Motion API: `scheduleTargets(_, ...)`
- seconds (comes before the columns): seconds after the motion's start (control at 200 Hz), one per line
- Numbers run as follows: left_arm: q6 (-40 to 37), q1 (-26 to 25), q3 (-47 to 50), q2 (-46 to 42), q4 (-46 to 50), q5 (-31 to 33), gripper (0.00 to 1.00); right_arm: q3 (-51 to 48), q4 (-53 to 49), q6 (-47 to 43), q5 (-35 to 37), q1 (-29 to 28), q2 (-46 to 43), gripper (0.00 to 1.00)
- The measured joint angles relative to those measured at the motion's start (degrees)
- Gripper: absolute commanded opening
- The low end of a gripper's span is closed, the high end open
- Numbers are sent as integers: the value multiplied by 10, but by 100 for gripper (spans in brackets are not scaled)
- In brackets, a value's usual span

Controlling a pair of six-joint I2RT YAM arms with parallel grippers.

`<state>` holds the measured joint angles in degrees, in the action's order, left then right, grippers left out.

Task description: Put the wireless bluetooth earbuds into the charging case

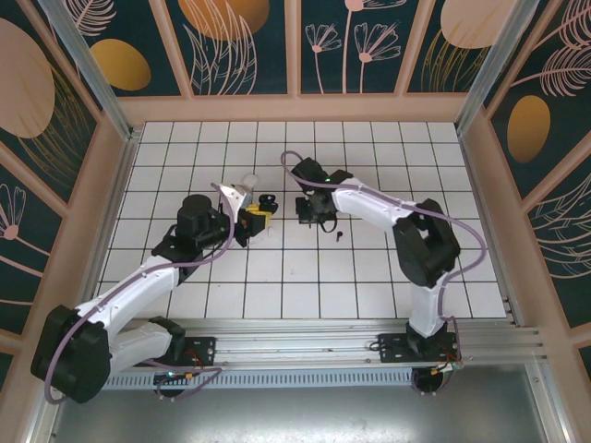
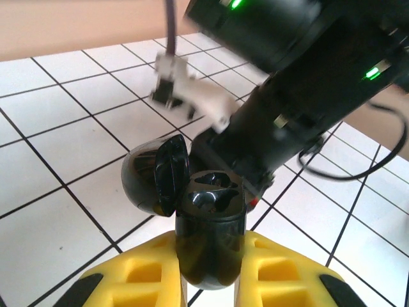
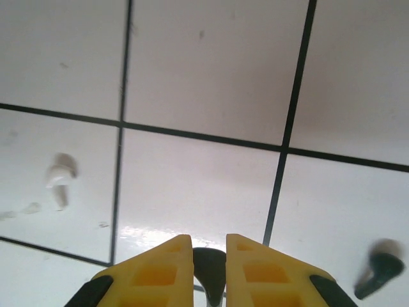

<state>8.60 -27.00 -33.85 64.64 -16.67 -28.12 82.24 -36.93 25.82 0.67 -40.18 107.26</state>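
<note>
Left gripper [image 2: 211, 252] clamps the open charging case [image 2: 211, 204]. At its three o'clock, your right gripper [image 3: 209, 243] pinches a likely dark earbud [image 3: 209, 261]; that thin hold could spill it.

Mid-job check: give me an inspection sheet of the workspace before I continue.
Surface: white tiled table.
Job's things: black case, lid open, held by left gripper; white earbud and black earbud loose on tiles.
Clutter: small white item, too small to identify.
Grippers: left gripper shut on case; right gripper closed on a dark piece, possibly an earbud.
Cables: purple cables along both arms.
Surroundings: patterned walls; metal rail at near edge.
</note>
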Motion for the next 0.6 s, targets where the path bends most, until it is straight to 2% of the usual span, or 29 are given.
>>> scheduleTargets(0.205, 22, 0, -15, 42, -33, -18, 4, -45, 53, -2, 11, 5, -94, 12)
scheduleTargets(0.601, 47, -2, -16, 71, -75, -33, 4, -115, 149, -25, 6, 5, -219, 11)
